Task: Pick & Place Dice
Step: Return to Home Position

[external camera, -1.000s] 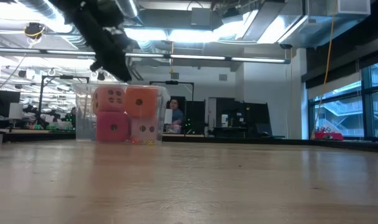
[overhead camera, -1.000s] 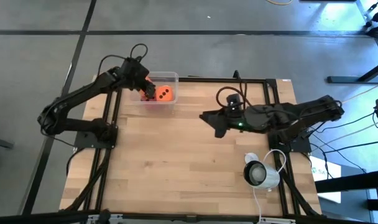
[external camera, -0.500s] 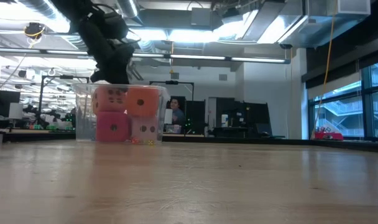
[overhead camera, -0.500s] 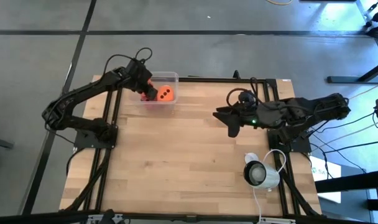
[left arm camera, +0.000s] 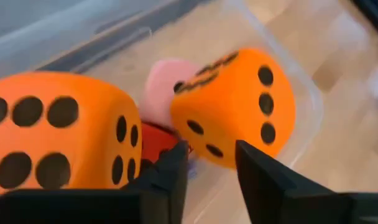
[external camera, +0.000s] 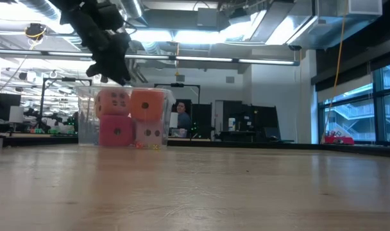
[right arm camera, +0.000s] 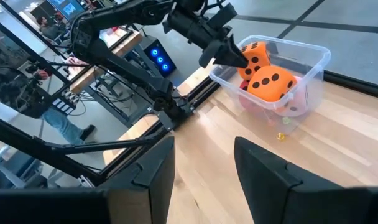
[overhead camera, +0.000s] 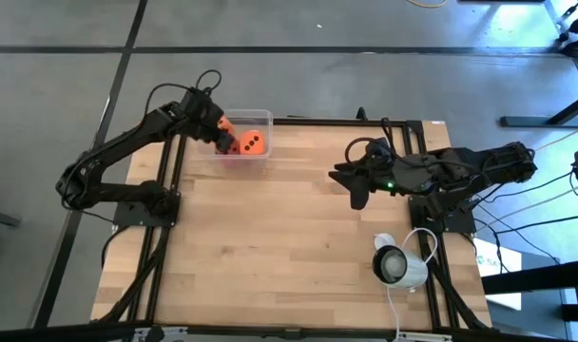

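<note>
Since half a second ago, the left tool (overhead camera: 219, 131) has edged back off the clear bin (overhead camera: 268, 118), fingers parted on nothing. All four dice (external camera: 147, 104) sit stacked inside it, at the worktop's (overhead camera: 289, 247) far left corner. Right tool (overhead camera: 356, 197) hangs released, empty. We judge placing done and homing under way.

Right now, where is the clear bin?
High view: the bin sits at the table's top-left corner, holding the dice, with the left gripper above it.

The pale wooden counter (overhead camera: 279, 237) lies open across its middle; a clear plastic bin (overhead camera: 269, 133) packed with 4 pip-marked dice (overhead camera: 254, 143) fills 1 corner.
</note>
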Controlling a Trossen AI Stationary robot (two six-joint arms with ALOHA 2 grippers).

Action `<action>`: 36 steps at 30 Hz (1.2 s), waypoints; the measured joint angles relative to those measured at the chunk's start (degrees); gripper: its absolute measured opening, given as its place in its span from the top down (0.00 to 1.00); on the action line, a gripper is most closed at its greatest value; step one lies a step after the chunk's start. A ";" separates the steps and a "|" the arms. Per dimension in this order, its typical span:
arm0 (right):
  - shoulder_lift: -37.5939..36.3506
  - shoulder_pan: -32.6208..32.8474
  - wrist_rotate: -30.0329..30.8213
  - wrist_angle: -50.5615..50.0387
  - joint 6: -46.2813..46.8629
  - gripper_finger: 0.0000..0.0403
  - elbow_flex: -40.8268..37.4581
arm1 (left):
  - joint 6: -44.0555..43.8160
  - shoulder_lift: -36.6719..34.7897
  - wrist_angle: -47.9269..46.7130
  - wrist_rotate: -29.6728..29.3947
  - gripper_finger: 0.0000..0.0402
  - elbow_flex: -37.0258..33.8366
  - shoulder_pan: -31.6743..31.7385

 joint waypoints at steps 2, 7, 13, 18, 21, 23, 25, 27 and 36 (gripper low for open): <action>0.00 0.00 0.00 0.00 0.04 0.59 0.00 | 1.63 0.04 -1.05 0.53 0.64 -0.01 0.02; 0.00 0.01 0.03 -0.55 0.13 0.59 0.00 | 0.49 -0.06 1.01 0.78 0.50 0.07 0.02; -0.92 0.36 7.73 -12.25 8.14 0.59 -0.04 | 2.39 -2.90 1.46 7.59 0.46 5.09 -0.56; -4.82 2.75 12.47 -25.93 18.14 0.59 -0.04 | 0.79 -13.42 8.96 16.40 0.51 4.39 -4.86; -7.07 4.12 14.66 -30.40 18.49 0.59 -0.04 | -0.95 -21.45 12.43 15.59 0.54 -0.67 -9.34; -8.75 4.66 16.09 -34.37 20.13 0.59 -0.58 | -4.81 -27.14 16.44 12.68 0.56 -5.89 -12.51; -11.29 5.06 16.02 -37.09 22.62 0.59 -3.39 | -9.27 -32.94 19.92 9.70 0.57 -12.15 -15.60; -14.87 5.22 14.80 -36.92 24.93 0.59 -8.30 | -12.44 -39.17 23.26 6.88 0.58 -17.61 -18.36; -32.96 6.51 7.07 -1.41 18.80 0.59 -41.47 | -13.59 -54.35 18.44 -3.40 0.60 -26.15 -26.82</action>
